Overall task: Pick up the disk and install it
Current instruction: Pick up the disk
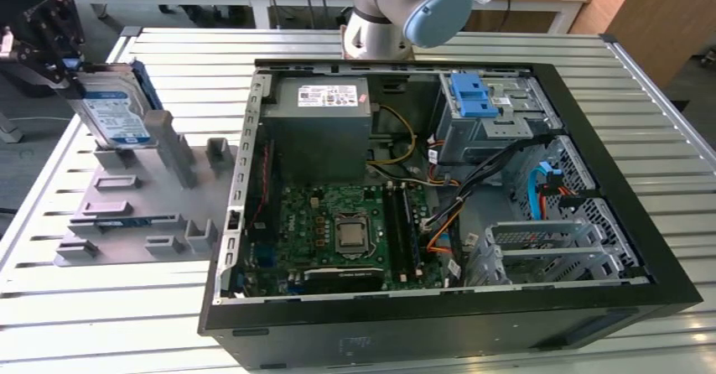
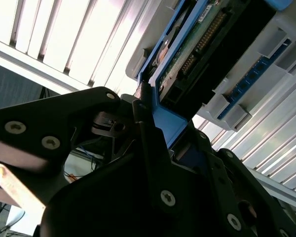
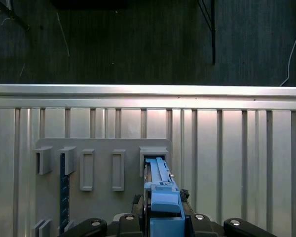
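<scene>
Open black PC case lies on the slatted surface; to the exterior view's left, just beside it, 1 grey holder. The disk stands upright at a holder slot, tool clamped on its blue frame.

The silver hard disk in its blue frame stands in a slot of the grey plastic fixture, with the black gripper clasped on its top edge. A tall grey post rises just beside it. Above the fixture the way is open. The raised metal side wall of the open black computer case stands between fixture and interior. Inside, black cables cross just beside the grey metal drive cage.
</scene>
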`<state>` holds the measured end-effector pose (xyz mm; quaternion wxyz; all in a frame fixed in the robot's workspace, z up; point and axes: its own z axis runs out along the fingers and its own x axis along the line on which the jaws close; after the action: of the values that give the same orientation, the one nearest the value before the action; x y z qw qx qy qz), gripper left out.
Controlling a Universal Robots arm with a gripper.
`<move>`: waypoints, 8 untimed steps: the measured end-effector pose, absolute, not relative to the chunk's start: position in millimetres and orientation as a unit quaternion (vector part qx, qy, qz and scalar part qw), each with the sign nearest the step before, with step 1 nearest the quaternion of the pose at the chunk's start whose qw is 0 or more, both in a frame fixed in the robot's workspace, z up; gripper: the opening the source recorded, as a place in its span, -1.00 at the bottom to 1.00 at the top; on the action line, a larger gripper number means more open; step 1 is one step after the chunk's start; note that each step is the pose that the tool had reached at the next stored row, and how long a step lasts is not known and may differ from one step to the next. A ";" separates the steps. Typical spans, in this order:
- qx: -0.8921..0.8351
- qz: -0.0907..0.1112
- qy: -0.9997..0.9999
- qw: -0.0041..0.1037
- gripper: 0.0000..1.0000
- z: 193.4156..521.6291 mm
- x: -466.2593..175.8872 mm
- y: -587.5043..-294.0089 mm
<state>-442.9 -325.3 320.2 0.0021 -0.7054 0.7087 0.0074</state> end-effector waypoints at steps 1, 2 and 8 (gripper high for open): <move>-0.705 0.007 0.709 0.002 -0.27 321.0 -442.8 -325.3; -0.705 0.007 0.709 0.002 -0.27 321.9 -442.8 -325.3; -0.705 0.007 0.709 0.002 -0.27 327.3 -442.9 -325.3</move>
<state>-442.9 -325.3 327.3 0.0021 -0.7054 0.7087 0.0074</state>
